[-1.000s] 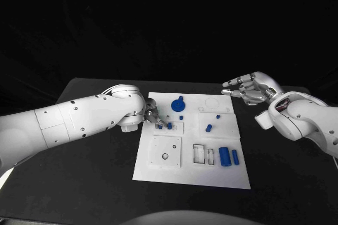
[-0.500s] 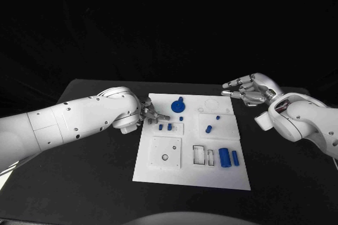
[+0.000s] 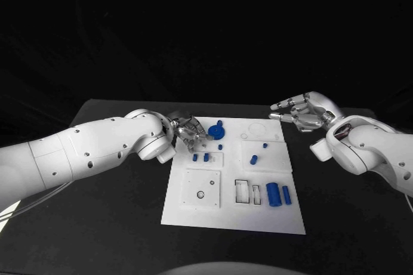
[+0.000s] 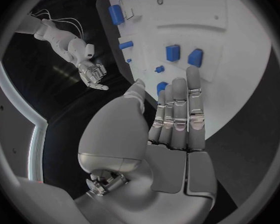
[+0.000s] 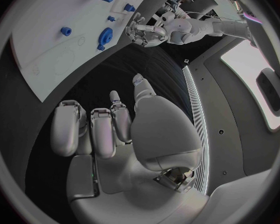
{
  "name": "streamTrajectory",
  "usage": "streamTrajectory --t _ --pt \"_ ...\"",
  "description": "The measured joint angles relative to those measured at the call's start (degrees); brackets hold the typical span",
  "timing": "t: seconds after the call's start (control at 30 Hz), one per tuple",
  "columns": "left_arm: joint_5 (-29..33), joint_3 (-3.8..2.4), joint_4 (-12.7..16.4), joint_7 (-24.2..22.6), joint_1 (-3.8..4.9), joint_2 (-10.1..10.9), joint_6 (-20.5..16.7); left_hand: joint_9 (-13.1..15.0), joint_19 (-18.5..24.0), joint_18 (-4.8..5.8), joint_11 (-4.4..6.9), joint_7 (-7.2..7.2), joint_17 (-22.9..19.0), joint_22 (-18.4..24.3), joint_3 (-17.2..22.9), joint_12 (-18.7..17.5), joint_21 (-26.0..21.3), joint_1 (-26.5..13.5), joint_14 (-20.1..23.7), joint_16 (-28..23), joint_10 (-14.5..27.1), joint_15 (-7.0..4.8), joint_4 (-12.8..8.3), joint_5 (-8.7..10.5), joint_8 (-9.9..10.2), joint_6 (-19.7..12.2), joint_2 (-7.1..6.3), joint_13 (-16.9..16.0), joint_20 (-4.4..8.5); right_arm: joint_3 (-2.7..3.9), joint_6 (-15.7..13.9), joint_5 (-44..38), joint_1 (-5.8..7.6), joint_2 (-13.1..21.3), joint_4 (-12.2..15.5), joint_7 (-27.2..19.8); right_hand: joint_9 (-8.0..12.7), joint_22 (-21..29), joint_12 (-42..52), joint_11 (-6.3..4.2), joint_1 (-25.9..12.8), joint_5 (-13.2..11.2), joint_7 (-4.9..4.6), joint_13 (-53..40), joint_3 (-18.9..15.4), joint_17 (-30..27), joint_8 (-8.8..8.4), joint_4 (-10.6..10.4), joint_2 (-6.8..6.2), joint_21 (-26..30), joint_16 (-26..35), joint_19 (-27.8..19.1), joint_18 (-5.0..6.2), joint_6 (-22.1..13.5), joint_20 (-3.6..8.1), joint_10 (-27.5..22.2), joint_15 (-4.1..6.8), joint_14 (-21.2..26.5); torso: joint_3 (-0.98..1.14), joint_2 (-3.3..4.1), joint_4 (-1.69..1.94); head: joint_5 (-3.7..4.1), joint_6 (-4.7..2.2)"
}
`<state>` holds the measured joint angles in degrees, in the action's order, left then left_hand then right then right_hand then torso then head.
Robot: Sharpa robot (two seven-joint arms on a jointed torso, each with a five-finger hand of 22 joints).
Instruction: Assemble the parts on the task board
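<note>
Drawn back: the left hand (image 3: pixel 188 132) now sits over the board's (image 3: pixel 206 218) far left edge, clear of the two small blocks (image 3: pixel 200 157) it reached toward a second ago.

Its fingers (image 4: pixel 177 109) lie straight and side by side with nothing in them. The right hand (image 3: pixel 301 111) hangs where it was, above the worktop (image 3: pixel 112 227) off the board's far right corner, fingers (image 5: pixel 93 129) curled inward, empty. On the white board, near the left hand, stand a blue disc (image 3: pixel 218 129) and a small peg (image 3: pixel 220 146). Further right are two short pegs (image 3: pixel 259 153). Two blue cylinders (image 3: pixel 279 193) lie beside the slots at the near right.
</note>
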<state>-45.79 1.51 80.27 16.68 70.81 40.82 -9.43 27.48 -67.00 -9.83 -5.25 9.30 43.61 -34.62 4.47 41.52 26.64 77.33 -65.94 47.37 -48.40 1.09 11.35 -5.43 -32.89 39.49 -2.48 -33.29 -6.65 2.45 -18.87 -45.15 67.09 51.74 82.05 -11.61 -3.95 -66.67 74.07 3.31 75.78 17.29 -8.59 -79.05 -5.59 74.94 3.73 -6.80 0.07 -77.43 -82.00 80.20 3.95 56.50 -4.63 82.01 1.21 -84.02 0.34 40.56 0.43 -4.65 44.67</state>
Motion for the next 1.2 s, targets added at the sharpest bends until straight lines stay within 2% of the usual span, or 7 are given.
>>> streamTrajectory --t 0.13,0.27,0.37,0.47,0.53,0.77,1.2 --pt "-2.2 0.00 -1.8 -5.7 0.03 -2.4 -1.1 -5.3 -3.5 0.00 -0.32 0.29 -1.0 0.1 5.2 -5.6 1.1 6.9 -0.7 0.8 0.4 -0.49 -2.9 0.25 4.1 2.0 -1.66 6.5 0.14 0.00 0.0 0.0 -0.04 -0.1 0.0 0.0 0.0 0.0 0.0 0.00 0.0 0.0 0.00 0.0 0.0 0.0 0.00 0.0 0.00 0.0 0.0 0.0 -0.01 0.0 0.00 0.0 0.00 0.0 0.01 0.00 -0.01 0.14 -0.41" --pt "-7.5 0.14 -3.7 -9.2 0.05 -4.7 -1.2 -11.1 -4.5 -0.01 -0.25 0.11 -0.7 -1.2 8.7 -10.0 2.8 7.9 -2.0 3.4 -0.9 0.06 -2.7 0.73 8.4 6.1 -3.64 12.9 0.23 0.00 0.0 0.0 -0.09 -0.2 -0.1 0.0 0.0 0.0 0.1 0.00 -0.2 0.0 0.00 0.0 -0.2 0.0 0.00 -0.2 0.23 0.0 0.0 0.0 -0.01 0.0 0.00 0.0 0.00 0.0 -0.01 0.02 -0.06 0.54 -0.76" --pt "-12.5 0.23 -5.5 -10.6 0.05 -6.3 -0.8 -13.6 -7.1 -0.01 0.18 -0.71 7.3 -2.7 9.0 -11.4 5.3 6.6 -8.3 12.3 -2.4 -0.43 -2.4 0.73 10.2 8.7 -5.45 15.8 0.55 0.00 0.0 0.0 -0.13 -0.3 -0.1 0.0 0.0 0.0 0.1 0.00 -0.3 0.0 0.00 0.0 -0.2 0.0 0.00 -0.2 0.25 0.0 0.0 0.0 -0.01 0.0 0.00 0.0 0.00 0.0 -0.01 0.03 -0.07 0.73 -0.93" --pt "-18.0 0.36 -6.7 -11.3 0.04 -7.6 0.1 -15.4 -10.9 0.07 0.60 -1.20 14.9 -10.1 8.8 -12.5 13.9 5.9 -13.1 20.0 -3.8 -1.02 -2.1 0.73 11.7 10.6 -6.54 18.0 0.92 -0.01 0.0 0.0 -0.20 -0.4 -0.1 0.0 0.0 0.0 0.1 0.00 -0.3 0.0 0.00 0.0 -0.2 0.0 0.00 -0.2 0.25 0.0 0.0 0.0 -0.01 0.0 0.00 0.0 0.00 0.0 0.00 0.03 -0.10 0.84 -1.06" --pt "-21.1 0.45 -7.2 -11.5 0.03 -8.1 0.7 -16.5 -13.0 1.34 0.78 -1.47 18.4 -15.3 8.6 -13.4 19.9 5.7 -15.2 23.6 -5.0 -1.34 -2.0 0.72 12.7 11.9 -6.74 19.5 1.27 -0.01 0.0 0.0 -0.21 -0.4 -0.1 0.0 0.0 0.0 0.1 0.00 -0.2 0.0 0.00 0.0 -0.2 0.0 0.00 -0.2 0.25 0.0 0.0 0.0 0.00 0.0 0.00 0.0 0.00 0.0 0.00 0.04 -0.10 0.89 -1.10" --pt "-30.8 0.64 -8.2 -11.3 -0.01 -9.4 2.7 -19.3 -16.7 3.53 1.69 -2.29 26.3 -29.2 8.6 -16.7 35.3 5.7 -17.8 30.8 -9.8 -2.00 -2.0 0.72 15.7 16.2 -6.74 24.1 2.18 -0.01 0.0 0.0 -0.25 -0.5 -0.1 0.0 0.0 0.0 0.1 0.00 -0.2 0.0 0.00 0.0 -0.2 0.0 0.00 -0.2 0.25 0.0 0.0 0.0 0.00 0.0 0.00 0.0 0.00 0.0 0.02 0.06 -0.07 1.02 -1.16" --pt "-37.1 0.70 -9.0 -10.2 -0.56 -10.7 5.3 -20.4 -16.9 3.56 2.00 -2.55 26.1 -29.9 10.0 -18.7 36.3 5.7 -18.0 31.0 -11.9 -2.21 -2.4 0.72 17.2 17.5 -6.74 26.0 2.38 -0.01 0.0 0.0 -0.29 -0.6 -0.2 0.0 0.0 0.0 0.1 0.00 -0.2 0.0 0.00 0.0 -0.2 0.0 0.00 -0.2 0.24 0.0 0.0 0.0 0.00 0.0 0.00 0.0 0.00 0.0 -0.03 0.05 0.03 1.15 -1.02"
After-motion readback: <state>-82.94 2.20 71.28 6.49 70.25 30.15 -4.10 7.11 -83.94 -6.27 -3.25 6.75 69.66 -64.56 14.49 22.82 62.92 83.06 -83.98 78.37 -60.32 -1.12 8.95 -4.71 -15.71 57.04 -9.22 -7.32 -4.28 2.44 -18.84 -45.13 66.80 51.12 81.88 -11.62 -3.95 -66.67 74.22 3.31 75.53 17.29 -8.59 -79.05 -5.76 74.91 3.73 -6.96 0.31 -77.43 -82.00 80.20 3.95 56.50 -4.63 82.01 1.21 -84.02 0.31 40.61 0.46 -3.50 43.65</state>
